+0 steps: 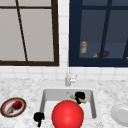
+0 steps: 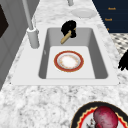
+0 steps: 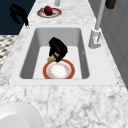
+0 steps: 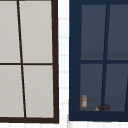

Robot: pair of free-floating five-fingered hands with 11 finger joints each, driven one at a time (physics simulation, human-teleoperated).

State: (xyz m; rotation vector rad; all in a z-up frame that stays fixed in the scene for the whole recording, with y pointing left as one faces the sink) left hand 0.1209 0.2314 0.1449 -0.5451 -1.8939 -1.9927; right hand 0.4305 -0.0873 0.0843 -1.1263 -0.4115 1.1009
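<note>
My right hand (image 1: 80, 96) hovers over the back of the sink (image 1: 47, 95), shut on a wooden-handled utensil (image 1: 74, 97). From the left side, this hand (image 2: 68, 28) holds the handle (image 2: 65, 38) slanting down toward the basin. From the right side, the same hand (image 3: 58, 48) sits just above a red-rimmed plate (image 3: 58, 70) lying flat on the sink floor. In the front view the plate is mostly hidden by a red ball (image 1: 67, 114). My left hand (image 1: 38, 116) hangs open in the air off the sink's front left corner, holding nothing; it appears as hand (image 3: 18, 13) and hand (image 2: 123, 61).
A patterned plate (image 1: 5, 110) bearing a dark red fruit (image 1: 17, 105) sits on the counter to the left. A white plate (image 1: 121, 115) lies on the right. The faucet (image 1: 68, 78) rises behind the sink. The dark glass cabinet holds an orange bottle (image 4: 84, 101).
</note>
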